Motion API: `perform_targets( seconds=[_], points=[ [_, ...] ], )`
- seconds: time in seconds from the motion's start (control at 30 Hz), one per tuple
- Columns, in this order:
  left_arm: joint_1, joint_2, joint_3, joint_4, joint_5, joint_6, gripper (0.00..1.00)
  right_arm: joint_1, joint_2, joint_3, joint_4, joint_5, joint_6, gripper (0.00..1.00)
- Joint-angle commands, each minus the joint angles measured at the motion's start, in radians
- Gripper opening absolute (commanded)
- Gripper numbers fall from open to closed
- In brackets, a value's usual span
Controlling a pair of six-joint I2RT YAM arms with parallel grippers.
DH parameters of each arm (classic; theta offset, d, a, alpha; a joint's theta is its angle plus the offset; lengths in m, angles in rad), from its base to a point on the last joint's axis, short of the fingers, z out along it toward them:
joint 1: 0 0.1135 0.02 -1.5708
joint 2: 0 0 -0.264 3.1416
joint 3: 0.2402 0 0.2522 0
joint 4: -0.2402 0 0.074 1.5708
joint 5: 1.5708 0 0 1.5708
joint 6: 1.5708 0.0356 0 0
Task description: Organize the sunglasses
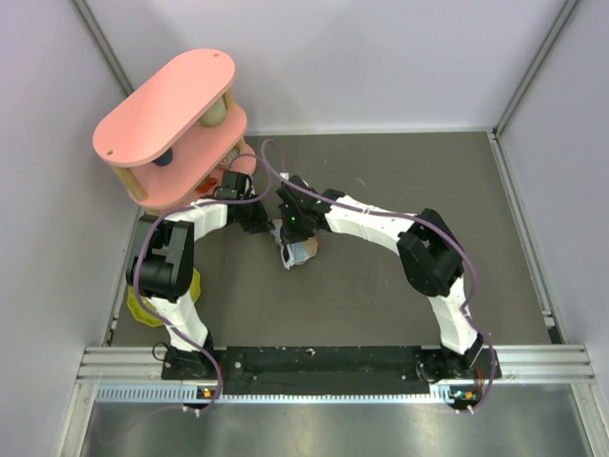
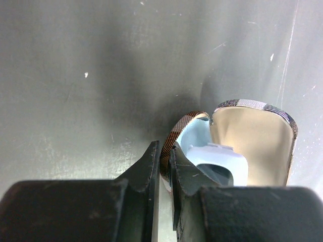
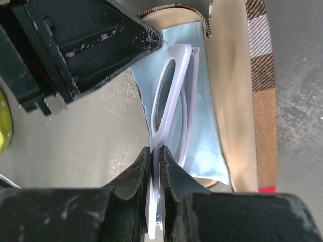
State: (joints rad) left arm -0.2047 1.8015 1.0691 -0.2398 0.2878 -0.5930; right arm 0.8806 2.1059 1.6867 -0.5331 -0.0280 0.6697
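The brown plaid case [image 3: 260, 96] lies open on the table, its tan lining up, with the light blue cloth [image 3: 204, 113] inside. My right gripper [image 3: 156, 154] is shut on the white sunglasses [image 3: 171, 96], folded and held over the cloth in the case. My left gripper [image 2: 165, 151] is shut on the near rim of the plaid case [image 2: 179, 128]; the cloth [image 2: 194, 138] and the white frame [image 2: 227, 161] show just past it. In the top view both grippers meet at the case [image 1: 303, 252], which the arms mostly hide.
A pink two-tier shelf [image 1: 171, 124] with small objects stands at the back left. A yellow object [image 1: 143, 305] lies by the left arm's base. Grey walls bound the dark table [image 1: 400, 190] on three sides.
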Motion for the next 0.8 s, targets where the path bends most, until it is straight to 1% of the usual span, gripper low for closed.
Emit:
perform_targets(
  seconds=[0.0, 0.07, 0.27, 0.3, 0.4, 0.53, 0.67, 0.77],
  points=[
    [-0.002, -0.042, -0.011, 0.065, 0.057, 0.038, 0.00, -0.014, -0.125, -0.025, 0.002, 0.025, -0.110, 0.00],
    [-0.002, -0.039, -0.014, 0.082, 0.080, 0.045, 0.00, -0.022, -0.156, -0.030, 0.005, 0.023, -0.130, 0.00],
    [-0.002, -0.028, -0.023, 0.115, 0.137, 0.062, 0.00, -0.038, -0.196, -0.077, 0.062, -0.044, -0.205, 0.00],
    [-0.002, -0.028, -0.026, 0.126, 0.142, 0.061, 0.00, -0.045, -0.202, -0.102, 0.082, -0.076, -0.217, 0.00],
    [-0.002, -0.025, -0.038, 0.143, 0.148, 0.059, 0.00, -0.057, -0.198, -0.148, 0.165, -0.145, -0.232, 0.00],
    [-0.001, -0.014, -0.044, 0.148, 0.152, 0.059, 0.00, -0.061, -0.182, -0.186, 0.232, -0.187, -0.252, 0.00],
    [-0.001, -0.002, -0.052, 0.149, 0.145, 0.056, 0.00, -0.069, -0.165, -0.219, 0.274, -0.193, -0.251, 0.00],
    [-0.002, 0.001, -0.057, 0.148, 0.133, 0.056, 0.00, -0.074, -0.159, -0.257, 0.337, -0.220, -0.242, 0.00]
  ],
)
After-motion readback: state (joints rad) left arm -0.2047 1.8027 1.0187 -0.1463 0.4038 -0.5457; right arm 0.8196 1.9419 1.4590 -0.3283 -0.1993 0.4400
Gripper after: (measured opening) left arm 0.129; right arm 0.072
